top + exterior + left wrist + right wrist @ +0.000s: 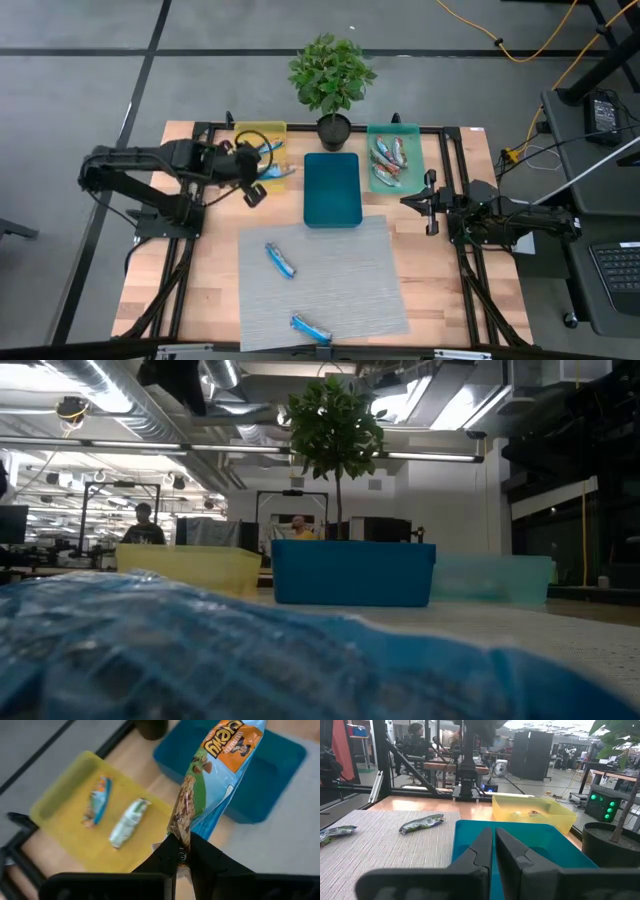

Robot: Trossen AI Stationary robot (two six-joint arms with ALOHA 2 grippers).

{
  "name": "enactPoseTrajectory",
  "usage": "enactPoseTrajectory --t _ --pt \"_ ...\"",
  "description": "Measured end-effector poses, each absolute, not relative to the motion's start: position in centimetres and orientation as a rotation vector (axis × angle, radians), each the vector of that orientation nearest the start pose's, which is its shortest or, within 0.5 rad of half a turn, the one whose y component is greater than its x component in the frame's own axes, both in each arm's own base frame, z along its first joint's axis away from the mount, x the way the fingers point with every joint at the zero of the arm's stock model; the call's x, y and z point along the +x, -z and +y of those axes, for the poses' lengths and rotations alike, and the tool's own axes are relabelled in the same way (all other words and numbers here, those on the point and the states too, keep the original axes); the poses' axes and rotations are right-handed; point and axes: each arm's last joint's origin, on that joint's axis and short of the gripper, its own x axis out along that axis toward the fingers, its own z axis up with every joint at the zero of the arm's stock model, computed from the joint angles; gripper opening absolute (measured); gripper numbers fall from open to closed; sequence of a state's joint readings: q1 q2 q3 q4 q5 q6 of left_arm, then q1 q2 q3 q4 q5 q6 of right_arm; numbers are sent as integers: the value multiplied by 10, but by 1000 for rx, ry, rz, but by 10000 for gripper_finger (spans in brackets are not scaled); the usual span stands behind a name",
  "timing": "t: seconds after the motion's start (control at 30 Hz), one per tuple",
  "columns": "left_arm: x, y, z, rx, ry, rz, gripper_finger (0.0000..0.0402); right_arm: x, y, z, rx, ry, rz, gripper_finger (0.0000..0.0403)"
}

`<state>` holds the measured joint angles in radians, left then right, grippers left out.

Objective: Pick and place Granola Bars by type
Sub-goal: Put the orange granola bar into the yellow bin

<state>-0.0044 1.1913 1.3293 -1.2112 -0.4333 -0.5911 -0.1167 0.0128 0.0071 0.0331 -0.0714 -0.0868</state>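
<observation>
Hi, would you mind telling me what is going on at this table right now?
The left gripper holds a blue granola bar pinched by one end in its jaws, near the yellow tray, which already has two bars in it. The right gripper waits shut beside the teal tray. Two more bars lie on the grey mat.

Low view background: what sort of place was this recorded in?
Probably a robotics lab or open industrial workspace. Exposed ceiling ducts and strip lights run overhead, people sit at workstations behind the table, and the right wrist view shows more metal rig frames and equipment.
</observation>
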Motion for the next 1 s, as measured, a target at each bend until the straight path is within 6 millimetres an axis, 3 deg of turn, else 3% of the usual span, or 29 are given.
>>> enactPoseTrajectory --t 0.53,0.8,1.0 --pt "198 -333 118 -283 -1015 1111 24 98 -168 -9 -89 46 -25 24" --pt "201 -281 145 -333 -977 1136 24 98 -168 -9 -89 46 -25 24" --pt "189 -240 153 -384 -997 1174 24 98 -168 -9 -89 47 -25 24"
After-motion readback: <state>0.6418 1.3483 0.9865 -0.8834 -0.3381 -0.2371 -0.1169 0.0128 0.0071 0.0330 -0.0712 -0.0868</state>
